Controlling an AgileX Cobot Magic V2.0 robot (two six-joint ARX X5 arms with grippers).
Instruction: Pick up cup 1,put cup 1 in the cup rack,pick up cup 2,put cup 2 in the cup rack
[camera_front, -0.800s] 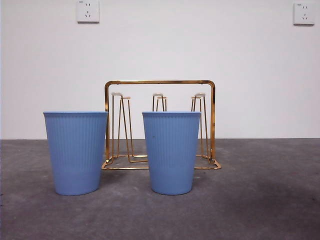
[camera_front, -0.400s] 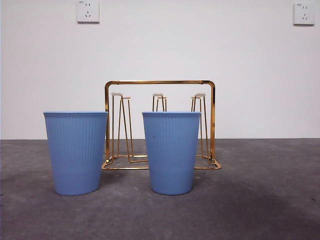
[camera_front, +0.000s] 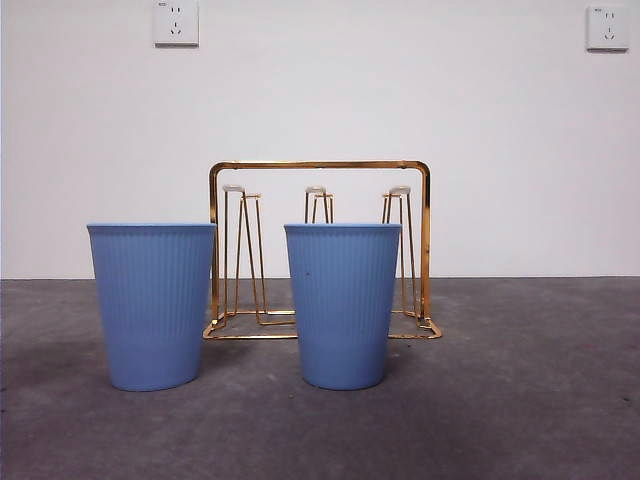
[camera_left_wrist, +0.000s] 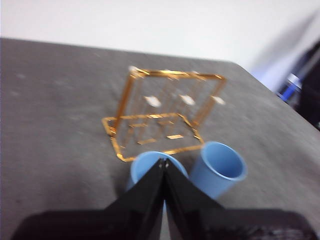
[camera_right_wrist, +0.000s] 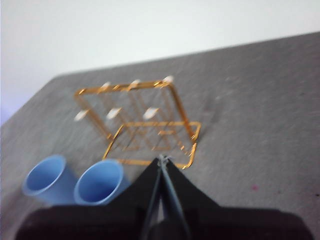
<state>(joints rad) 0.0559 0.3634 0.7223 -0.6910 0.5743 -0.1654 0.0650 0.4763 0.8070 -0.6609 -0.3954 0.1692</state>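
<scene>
A: What do I have in the front view?

B: Two ribbed blue plastic cups stand upright on the grey desk (camera_front: 520, 400). One cup (camera_front: 152, 305) sits at the left of the frame, the other cup (camera_front: 343, 305) near the centre, well apart from each other. Behind them stands the gold-coloured metal wire cup rack (camera_front: 320, 165), its arched frame filling the middle of the picture, its thin upright prongs with whitish tips bare. The left cup overlaps the rack's left post in this view; the centre cup covers the lower middle of the rack. No arm shows here.

A: And my tools?

B: In the left wrist view, the left tool (camera_left_wrist: 163, 162) has its black jaws pressed together, tips meeting, holding nothing. Its tips overlap the rim of one blue cup in that picture. In the right wrist view, the right tool (camera_right_wrist: 161, 159) also has its jaws together and empty, its tips overlapping the rack's base. Both wrist views show both cups in front of the rack.
</scene>
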